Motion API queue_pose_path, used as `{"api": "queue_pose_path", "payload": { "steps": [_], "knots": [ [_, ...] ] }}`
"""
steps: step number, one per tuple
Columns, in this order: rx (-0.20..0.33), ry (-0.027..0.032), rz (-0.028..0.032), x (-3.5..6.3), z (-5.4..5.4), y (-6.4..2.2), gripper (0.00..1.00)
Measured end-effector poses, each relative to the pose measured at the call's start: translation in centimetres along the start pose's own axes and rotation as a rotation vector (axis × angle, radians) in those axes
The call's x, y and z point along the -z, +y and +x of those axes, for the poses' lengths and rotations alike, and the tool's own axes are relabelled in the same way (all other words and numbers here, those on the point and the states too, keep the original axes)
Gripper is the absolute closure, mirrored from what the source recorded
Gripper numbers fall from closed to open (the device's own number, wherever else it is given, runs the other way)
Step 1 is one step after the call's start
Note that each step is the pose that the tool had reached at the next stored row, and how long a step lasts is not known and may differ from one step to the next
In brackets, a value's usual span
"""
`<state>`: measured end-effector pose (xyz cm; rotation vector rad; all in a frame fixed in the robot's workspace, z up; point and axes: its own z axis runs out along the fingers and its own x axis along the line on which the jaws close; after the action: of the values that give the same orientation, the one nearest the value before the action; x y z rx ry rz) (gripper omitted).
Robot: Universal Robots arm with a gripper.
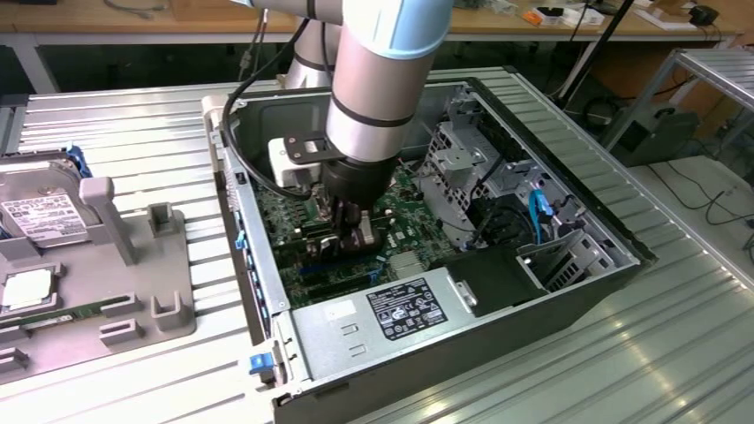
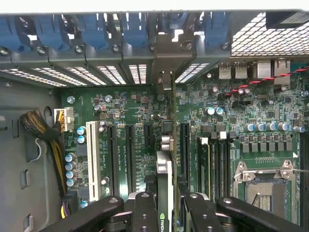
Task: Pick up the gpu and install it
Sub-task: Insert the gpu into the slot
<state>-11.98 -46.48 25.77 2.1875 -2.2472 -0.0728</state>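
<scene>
- My gripper (image 2: 166, 205), black and two-fingered, is clamped on the gpu (image 2: 164, 169), a thin flat card seen edge-on as a slim pale strip with a dark face, standing upright between my fingers (image 2: 145, 212).
- In the exterior view my gripper (image 1: 350, 231) is low inside the open black and silver computer case (image 1: 589, 291), above the green motherboard (image 2: 231, 116).
- Location of the card: directly over the motherboard's row of long black expansion slots, in line with the gap between two of them (image 2: 129, 154) (image 2: 184, 150). Its far end points at the slotted rear bracket bay with blue clips (image 2: 135, 29).
- Whether the card's lower edge has already entered a slot I cannot tell; my fingers hide that contact.
- Step in hand, in my judgement: installation. Pick-up is done; the card is at the seating stage.
- The move ahead calls for the card edge to be square to the slot, the bracket end to line up with the rear opening, and pressure straight down onto the motherboard with no tilt.
- Hazard noted: the small capacitors (image 2: 81, 135) beside the slots leave little margin for sideways drift.
</scene>
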Motion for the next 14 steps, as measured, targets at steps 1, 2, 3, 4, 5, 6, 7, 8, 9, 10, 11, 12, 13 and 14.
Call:
{"api": "queue_pose_path", "payload": {
  "steps": [1, 2, 3, 4, 5, 6, 7, 8, 9, 10, 11, 12, 13, 14],
  "knots": [
    [0.0, 0.0003, 0.0001, -0.08, 0.01, 0.0, 0.73],
    [0.0, 0.0006, 0.0003, -0.18, 0.01, 0.02, 0.73],
    [0.0, 0.0006, 0.0005, -0.23, 0.01, 0.02, 0.73],
    [0.0, 0.0002, 0.0006, -0.32, 0.01, 0.02, 0.73],
    [0.0, 0.0002, 0.0007, -0.36, 0.01, 0.02, 0.73],
    [0.0, -0.0007, 0.0012, -0.46, 0.01, 0.02, 0.73],
    [0.0, -0.0001, 0.001, -0.48, 0.01, 0.02, 0.73],
    [0.0, 0.0002, 0.0008, -0.49, 0.01, 0.02, 0.73],
    [0.0, 0.0003, 0.0007, -0.49, 0.02, 0.02, 0.73],
    [0.0, 0.0001, 0.0009, -0.52, 0.02, 0.02, 0.73],
    [0.0, -0.0001, 0.0009, -0.57, 0.01, 0.02, 0.73],
    [0.0, 0.0002, 0.0008, -0.63, 0.02, 0.01, 0.73],
    [0.0, 0.0001, 0.0008, -0.63, 0.02, 0.02, 0.73],
    [0.0, 0.0001, 0.0008, -0.64, 0.02, 0.02, 0.73]
  ]
}}
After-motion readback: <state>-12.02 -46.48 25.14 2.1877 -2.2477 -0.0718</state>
